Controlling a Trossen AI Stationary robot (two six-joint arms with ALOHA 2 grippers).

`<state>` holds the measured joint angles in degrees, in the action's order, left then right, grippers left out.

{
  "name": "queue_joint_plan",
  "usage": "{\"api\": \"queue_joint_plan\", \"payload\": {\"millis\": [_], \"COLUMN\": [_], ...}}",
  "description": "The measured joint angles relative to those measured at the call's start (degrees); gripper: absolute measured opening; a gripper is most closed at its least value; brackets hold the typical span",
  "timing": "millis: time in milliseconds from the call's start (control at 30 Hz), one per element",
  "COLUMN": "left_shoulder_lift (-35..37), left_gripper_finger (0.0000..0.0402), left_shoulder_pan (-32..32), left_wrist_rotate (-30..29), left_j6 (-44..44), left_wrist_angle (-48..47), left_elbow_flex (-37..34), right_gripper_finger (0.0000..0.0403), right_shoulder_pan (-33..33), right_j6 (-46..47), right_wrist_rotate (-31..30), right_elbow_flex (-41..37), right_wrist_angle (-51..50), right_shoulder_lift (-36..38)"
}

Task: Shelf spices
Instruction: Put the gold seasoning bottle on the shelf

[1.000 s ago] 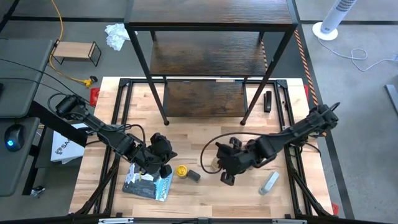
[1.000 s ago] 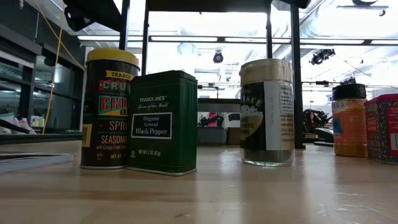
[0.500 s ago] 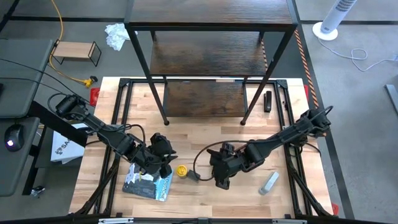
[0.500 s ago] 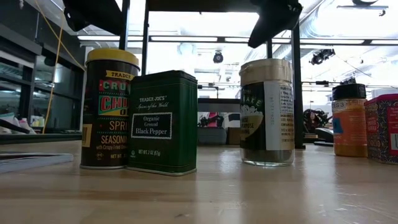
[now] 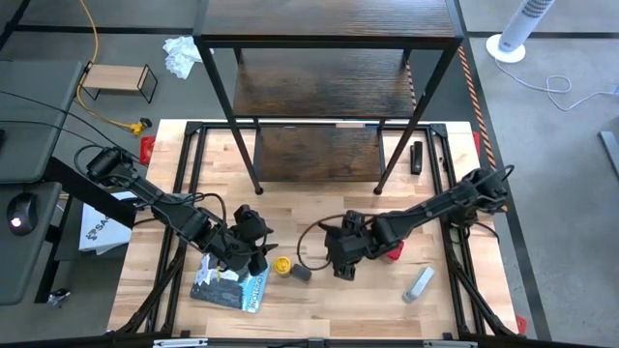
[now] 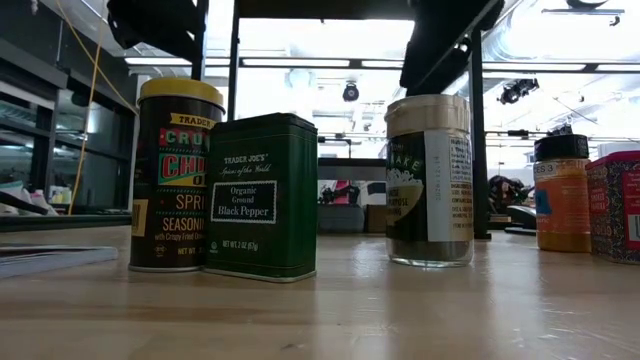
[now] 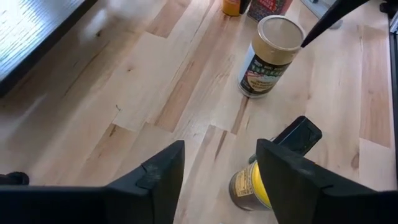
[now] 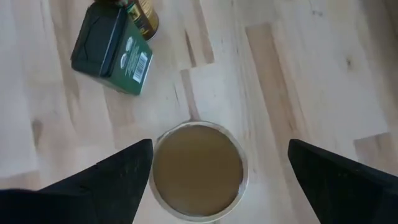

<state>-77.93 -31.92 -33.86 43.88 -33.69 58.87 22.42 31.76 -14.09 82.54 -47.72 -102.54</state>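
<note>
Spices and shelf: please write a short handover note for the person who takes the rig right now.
Right gripper: open, above the tan-lidded jar, one finger on each side, not gripping.
Left gripper: open, empty, near the yellow-lidded jar and the black tin.
All five spices stand on the table; the brown jar and red one are past the tan-lidded jar.
Shelf: nothing on it.
Done: none. Left: shelve all five.

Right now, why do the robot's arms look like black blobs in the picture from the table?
Low view: bright ceiling lights behind turn the arms into dark silhouettes, while the tan-lidded jar and green pepper tin stay readable. Right wrist view: the right hand is open with its fingers fairly sharp and the jar lid blurred.
</note>
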Motion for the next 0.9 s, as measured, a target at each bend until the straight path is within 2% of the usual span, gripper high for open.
{"api": "queue_joint_plan", "payload": {"millis": [167,433,800,900], "left_shoulder_lift": [0.00,0.00,-0.04,-0.04], "left_gripper_finger": [0.0212,0.0219,0.0219,0.0219], "left_shoulder_pan": [0.00,0.00,0.00,0.01], "left_wrist_rotate": [0.04,0.16,0.21,0.27], "left_j6": [0.00,0.02,-0.59,-0.58], "left_wrist_angle": [-0.02,-0.05,-0.04,0.01], "left_elbow_flex": [0.00,0.00,0.00,0.00], "right_gripper_finger": [0.0372,0.0372,0.0371,0.0361], "right_shoulder_pan": [-1.64,-1.00,-0.61,-0.62], "right_j6": [2.45,4.40,7.02,6.97], "right_wrist_rotate": [5.25,8.22,8.57,8.27], "right_elbow_flex": [0.00,0.07,0.07,0.07], "right_wrist_angle": [0.14,2.48,2.10,1.95], "right_shoulder_lift": [0.00,-0.42,-5.20,-5.61]}}
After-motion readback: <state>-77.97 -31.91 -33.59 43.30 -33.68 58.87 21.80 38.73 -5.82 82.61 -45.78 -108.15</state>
